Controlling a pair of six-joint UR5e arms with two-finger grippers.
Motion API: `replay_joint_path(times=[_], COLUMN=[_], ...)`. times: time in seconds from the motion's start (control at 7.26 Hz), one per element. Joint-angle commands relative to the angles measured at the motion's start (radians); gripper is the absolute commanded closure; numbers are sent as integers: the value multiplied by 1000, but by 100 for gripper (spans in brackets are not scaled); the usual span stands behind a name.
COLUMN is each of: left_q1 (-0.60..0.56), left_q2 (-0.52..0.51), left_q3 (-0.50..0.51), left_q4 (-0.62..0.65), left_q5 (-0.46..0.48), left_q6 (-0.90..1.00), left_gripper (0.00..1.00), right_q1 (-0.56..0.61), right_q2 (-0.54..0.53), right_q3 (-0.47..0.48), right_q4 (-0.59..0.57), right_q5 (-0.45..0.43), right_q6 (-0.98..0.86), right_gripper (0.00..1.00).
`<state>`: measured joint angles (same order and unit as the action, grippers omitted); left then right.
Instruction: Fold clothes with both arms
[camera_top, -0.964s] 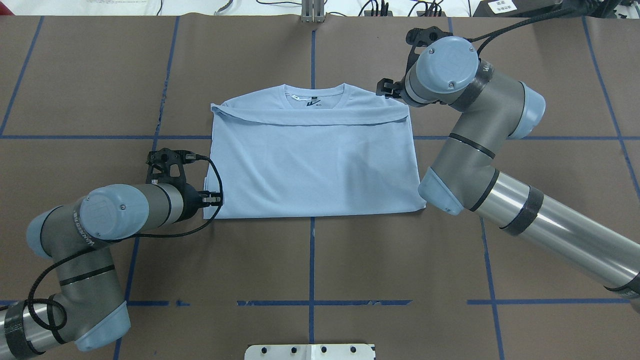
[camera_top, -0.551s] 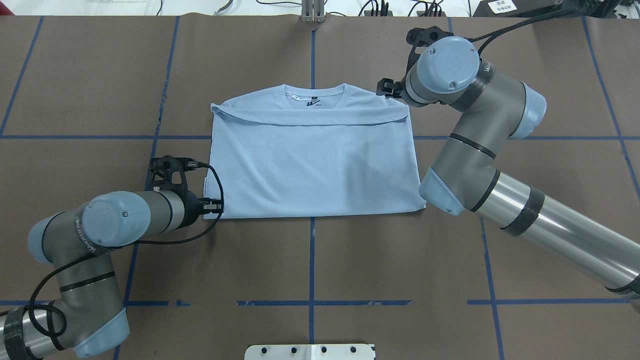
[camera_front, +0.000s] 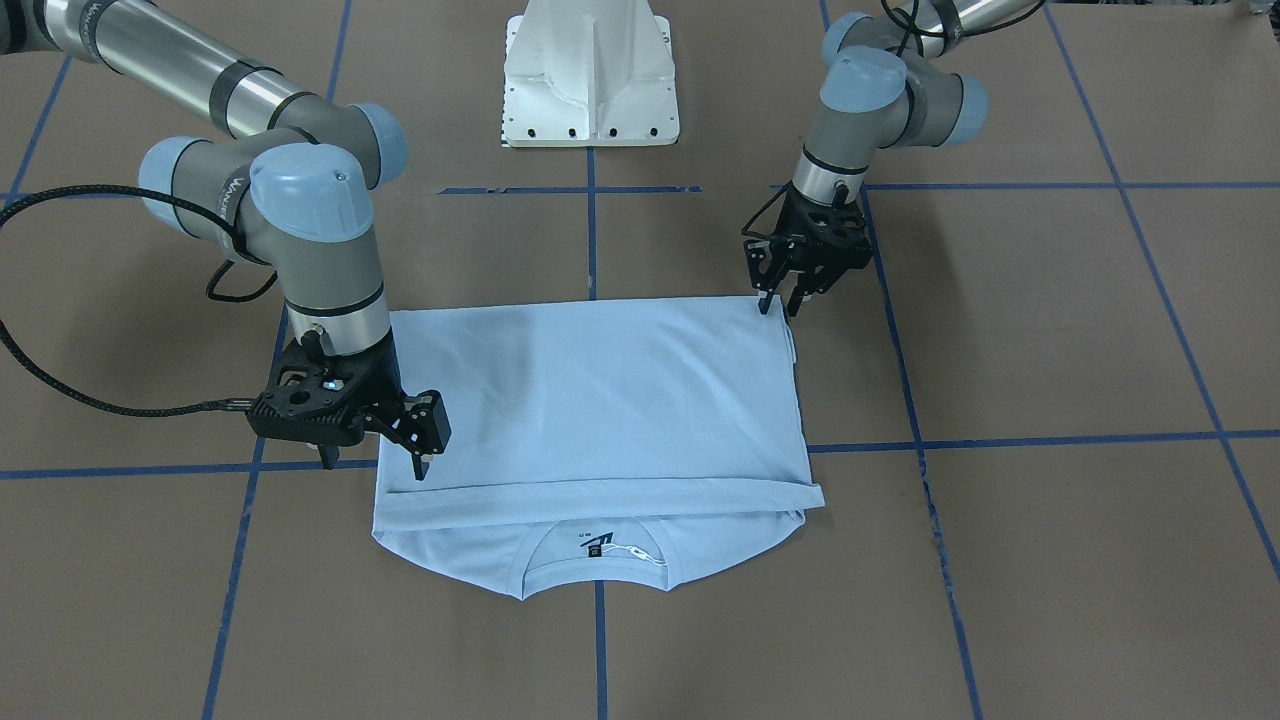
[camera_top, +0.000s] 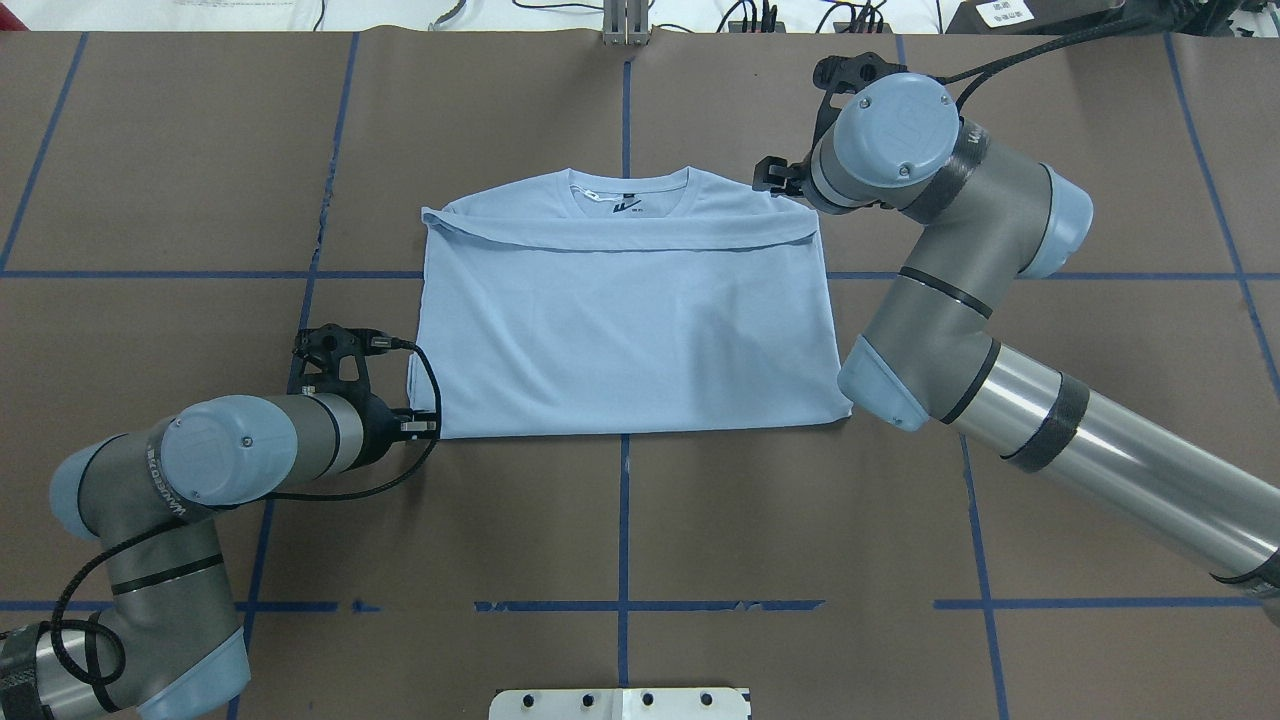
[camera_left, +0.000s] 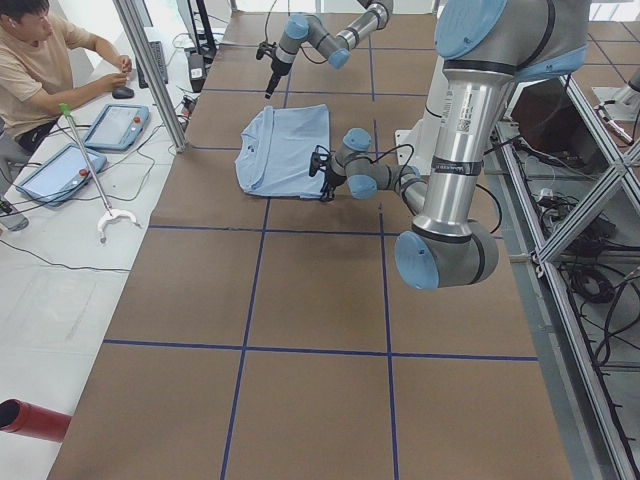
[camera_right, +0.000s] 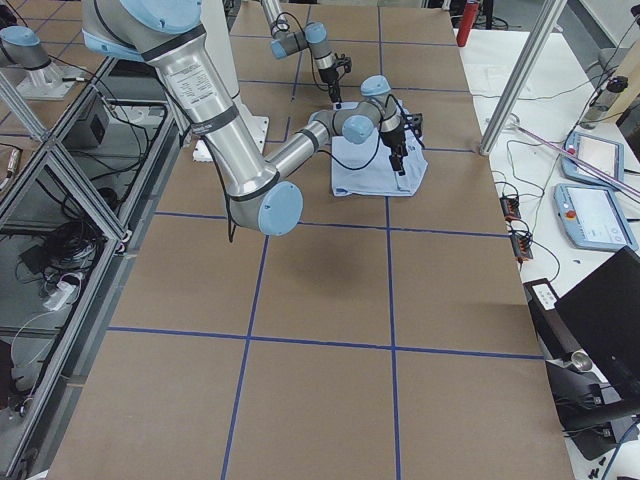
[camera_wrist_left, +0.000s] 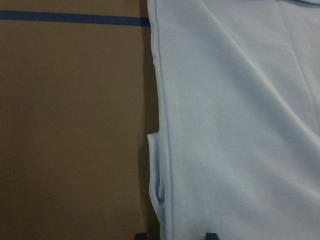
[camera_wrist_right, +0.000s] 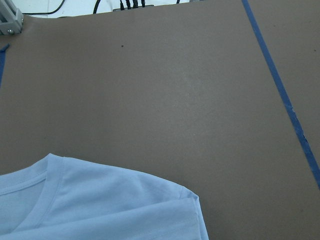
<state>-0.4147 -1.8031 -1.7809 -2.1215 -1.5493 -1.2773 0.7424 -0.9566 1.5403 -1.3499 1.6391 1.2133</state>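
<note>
My left end effector (camera_front: 778, 308) had slid back to the near corner of the half-folded T-shirt (camera_front: 600, 400), which lay flat on the worktop (camera_front: 1000, 300). Its fingers were slightly apart. My right end effector (camera_front: 372, 466) waited by the shoulder, seemingly spread wide. Neither held cloth yet.

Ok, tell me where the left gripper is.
Overhead view: the left gripper sits left of centre, at the near-left corner of the T-shirt.

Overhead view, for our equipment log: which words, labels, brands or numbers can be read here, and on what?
"WAN…": lettering on the left arm; the remaining letters are unclear.
Neck label of the T-shirt: dark logo, too small to read.
White tag beyond the table's far edge: print too small to read.
Nothing else is legible.
</note>
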Motion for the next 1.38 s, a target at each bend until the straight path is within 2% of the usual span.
replay_joint_path(times=[0.0,0.28,0.41,0.55,0.69,0.83,1.24], left_q1=[8,16,22,24,24,22,-2], left_q2=[2,2,1,2,2,4,16], left_q3=[-8,-11,-12,-11,-12,-14,-12], left_q4=[0,0,0,0,2,2,14], left_q5=[0,0,0,0,2,3,26], left_q6=[1,1,0,1,1,1,21], left_gripper=[54,58,64,74,93,100,100], right_q1=[0,0,0,0,0,0,0], right_q2=[-2,-4,-4,-4,-4,-2,-2], right_q3=[0,0,0,0,1,0,0], right_q4=[0,0,0,0,0,0,-2], right_q5=[-1,1,1,1,1,1,1], right_q6=[0,2,2,2,2,0,0], right_gripper=[0,0,0,0,0,0,0])
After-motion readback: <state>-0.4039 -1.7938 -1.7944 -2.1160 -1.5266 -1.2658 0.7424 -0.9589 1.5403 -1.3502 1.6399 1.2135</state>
